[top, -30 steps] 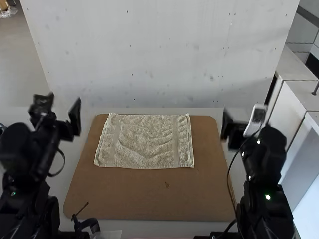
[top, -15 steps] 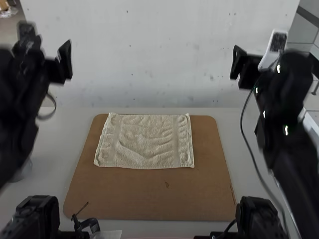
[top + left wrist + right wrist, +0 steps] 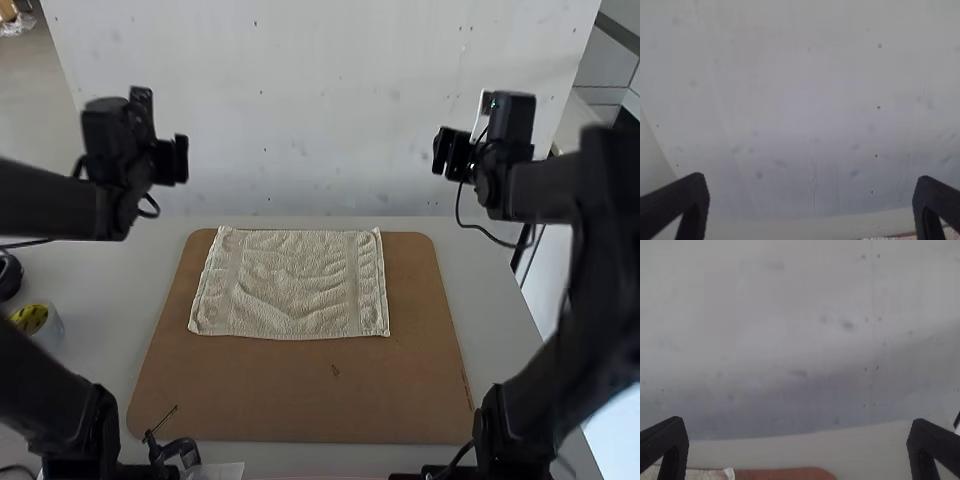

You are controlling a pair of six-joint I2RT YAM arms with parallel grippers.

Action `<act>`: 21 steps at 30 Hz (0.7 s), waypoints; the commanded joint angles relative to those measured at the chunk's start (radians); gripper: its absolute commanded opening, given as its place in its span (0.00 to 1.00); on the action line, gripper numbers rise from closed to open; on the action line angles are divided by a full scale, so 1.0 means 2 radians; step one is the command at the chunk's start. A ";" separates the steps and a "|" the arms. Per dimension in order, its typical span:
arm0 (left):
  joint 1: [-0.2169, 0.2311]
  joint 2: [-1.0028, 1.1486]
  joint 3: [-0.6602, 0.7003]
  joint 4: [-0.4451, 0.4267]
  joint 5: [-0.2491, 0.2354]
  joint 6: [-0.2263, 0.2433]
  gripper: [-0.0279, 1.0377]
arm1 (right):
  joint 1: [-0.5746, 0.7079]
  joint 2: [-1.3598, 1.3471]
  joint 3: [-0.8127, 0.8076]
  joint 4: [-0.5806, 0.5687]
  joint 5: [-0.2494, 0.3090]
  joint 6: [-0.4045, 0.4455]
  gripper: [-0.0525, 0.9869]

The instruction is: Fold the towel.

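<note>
Toward the upper left of the high view, the left gripper (image 3: 171, 160) is hanging empty, its 2 fingers standing wide apart; at upper right, the right gripper (image 3: 451, 153) is hanging likewise, open and empty. Mid-frame, the towel (image 3: 295, 285) is lying spread and rippled on the brown board (image 3: 300, 395), its long axis running left to right. Both wrist views are cutting off most of the towel. The right arm (image 3: 600, 260) is blurring at frame right.
</note>
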 commanded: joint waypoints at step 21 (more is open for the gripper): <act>0.008 -0.115 -0.050 -0.125 0.054 0.008 0.94 | 0.067 0.344 0.201 0.001 -0.116 0.075 0.97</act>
